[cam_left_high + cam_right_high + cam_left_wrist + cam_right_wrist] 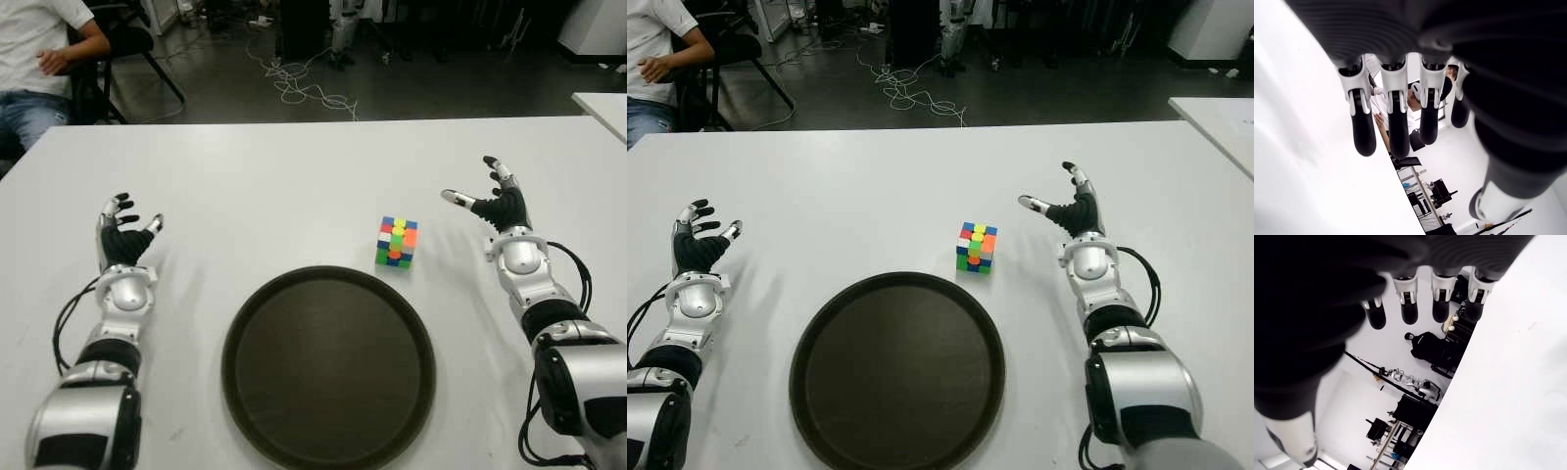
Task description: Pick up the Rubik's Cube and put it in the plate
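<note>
Right robot hand [495,201], fingers spread and empty, hovers right of the Rubik's Cube [396,242] on my surface [294,186] at frame centre; plate [328,364] below empty, left robot hand [122,235] spread, idle far left. Nothing picked up yet.

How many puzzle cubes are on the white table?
1. The Rubik's Cube stands on the table, just beyond the plate's far right rim, nearer the right hand.
</note>
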Tool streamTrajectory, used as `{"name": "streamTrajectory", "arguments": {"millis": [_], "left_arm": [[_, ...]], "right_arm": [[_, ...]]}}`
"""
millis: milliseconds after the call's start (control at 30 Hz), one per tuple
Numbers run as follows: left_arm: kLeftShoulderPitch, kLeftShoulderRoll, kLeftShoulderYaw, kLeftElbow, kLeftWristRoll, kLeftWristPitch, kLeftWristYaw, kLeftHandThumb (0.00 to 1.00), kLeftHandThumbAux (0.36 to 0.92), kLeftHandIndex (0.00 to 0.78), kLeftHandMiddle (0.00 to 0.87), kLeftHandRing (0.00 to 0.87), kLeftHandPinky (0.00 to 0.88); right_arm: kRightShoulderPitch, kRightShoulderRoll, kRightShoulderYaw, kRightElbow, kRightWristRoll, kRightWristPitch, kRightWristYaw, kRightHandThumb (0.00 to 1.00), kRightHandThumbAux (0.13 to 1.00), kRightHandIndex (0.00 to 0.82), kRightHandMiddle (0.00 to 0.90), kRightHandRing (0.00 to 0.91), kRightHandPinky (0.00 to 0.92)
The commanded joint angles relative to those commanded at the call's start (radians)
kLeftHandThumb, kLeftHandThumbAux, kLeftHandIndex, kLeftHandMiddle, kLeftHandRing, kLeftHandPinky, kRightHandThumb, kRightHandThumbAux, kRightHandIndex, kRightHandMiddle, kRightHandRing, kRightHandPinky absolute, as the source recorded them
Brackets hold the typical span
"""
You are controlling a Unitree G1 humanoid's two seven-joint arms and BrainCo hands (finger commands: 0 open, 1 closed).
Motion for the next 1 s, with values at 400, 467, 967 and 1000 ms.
{"name": "streamTrajectory", "arguments": {"millis": [400, 467, 967, 1000], "left_arm": [[0.002, -0.001, -0.003, -0.003, 0.000, -0.001, -0.006, 0.116, 0.743, 0.150, 0.220, 0.260, 0.330], [0.002, -0.001, -0.004, -0.004, 0.001, 0.000, -0.004, 0.112, 0.748, 0.146, 0.219, 0.262, 0.335], [0.001, -0.004, -0.002, -0.007, 0.001, 0.015, 0.006, 0.122, 0.749, 0.152, 0.215, 0.256, 0.324], [0.001, -0.005, -0.002, -0.007, 0.001, 0.017, 0.007, 0.126, 0.751, 0.151, 0.213, 0.251, 0.315]], "right_arm": [[0.030, -0.016, 0.107, -0.039, -0.095, -0.099, 0.017, 0.000, 0.593, 0.041, 0.018, 0.019, 0.030], [0.031, -0.022, 0.119, -0.040, -0.103, -0.111, 0.030, 0.000, 0.597, 0.047, 0.025, 0.028, 0.037], [0.025, -0.032, 0.121, -0.041, -0.082, -0.113, 0.175, 0.000, 0.634, 0.035, 0.005, 0.005, 0.007], [0.024, -0.033, 0.122, -0.042, -0.083, -0.112, 0.179, 0.000, 0.635, 0.030, 0.003, 0.003, 0.008]]}}
